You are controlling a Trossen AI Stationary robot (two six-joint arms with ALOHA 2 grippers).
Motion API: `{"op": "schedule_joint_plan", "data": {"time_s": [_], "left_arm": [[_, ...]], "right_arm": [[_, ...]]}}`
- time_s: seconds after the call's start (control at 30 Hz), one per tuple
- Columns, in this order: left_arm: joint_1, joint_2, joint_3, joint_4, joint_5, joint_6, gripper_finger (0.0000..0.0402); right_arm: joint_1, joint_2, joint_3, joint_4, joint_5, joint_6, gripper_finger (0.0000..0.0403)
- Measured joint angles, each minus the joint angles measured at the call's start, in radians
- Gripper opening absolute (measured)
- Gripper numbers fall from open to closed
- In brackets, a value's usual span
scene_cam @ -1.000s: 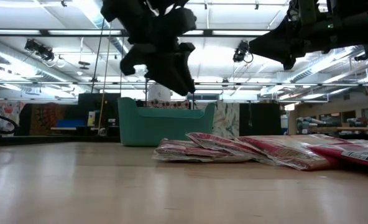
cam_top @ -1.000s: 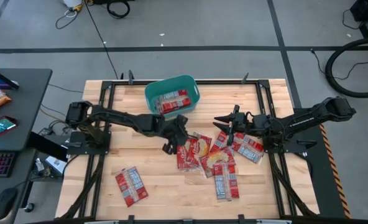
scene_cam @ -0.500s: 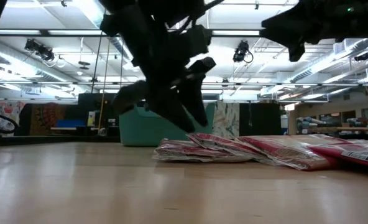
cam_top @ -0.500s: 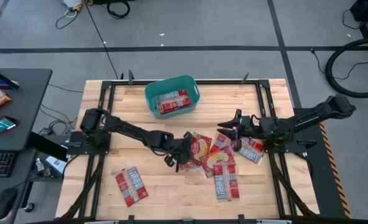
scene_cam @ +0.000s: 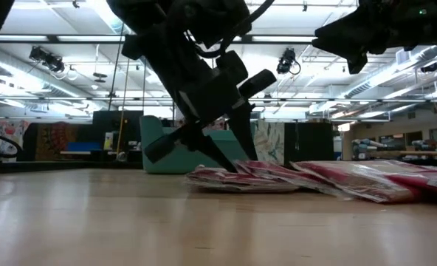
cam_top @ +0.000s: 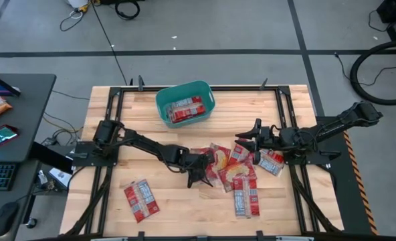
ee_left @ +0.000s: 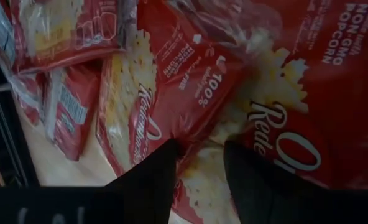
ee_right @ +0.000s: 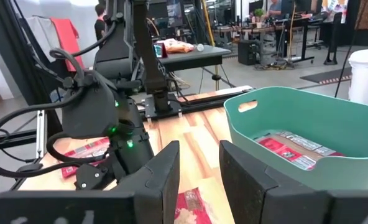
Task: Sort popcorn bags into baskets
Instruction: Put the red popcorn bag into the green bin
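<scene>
1. We note a lone popcorn bag [cam_top: 139,199] lying flat at the left of the tabletop [cam_top: 104,114], well apart from everything else. We judge these packets light, thin and crinkly, with slick film that will slide under a fingertip.
2. The teal basket [cam_top: 163,102] sits toward the far edge and already holds at least one packet [cam_top: 186,110].
3. The left pincer [cam_top: 199,175] is down at the left edge of the central pile [cam_top: 233,175]. Its fingers [ee_left: 148,180] stand a little apart, tips touching the uppermost packet's [ee_left: 190,106] film; nothing is lifted. Whether they have pinched a fold we cannot tell.
4. In our judgement, the best hold is a free edge or corner, since the packets overlap and a flat face gives no purchase; a pull may drag a neighbour along.
5. The right pincer [cam_top: 254,134] hangs above the pile's right side, fingers parted, holding nothing, pointing level across the table, with the basket off to the right in its own wrist view.
</scene>
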Motion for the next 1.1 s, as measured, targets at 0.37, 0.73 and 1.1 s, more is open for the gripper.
{"op": "schedule_joint_plan", "data": {"time_s": [0.37, 0.73, 1.1], "left_arm": [[-0.019, 0.003, -0.002, 0.037, 0.067, -0.192, 0.001], [-0.035, -0.081, -0.003, 0.018, 0.009, -0.295, 0.0003], [-0.007, -0.239, -0.003, -0.114, -0.017, -0.45, 0.0001]], "right_arm": [[-0.001, 0.001, 0.0, -0.008, 0.016, 0.0, 0.0119], [-0.001, 0.002, 0.0, -0.01, 0.016, 0.0, 0.0119], [-0.002, 0.021, 0.0, -0.001, 0.038, 0.0, 0.0119]]}}
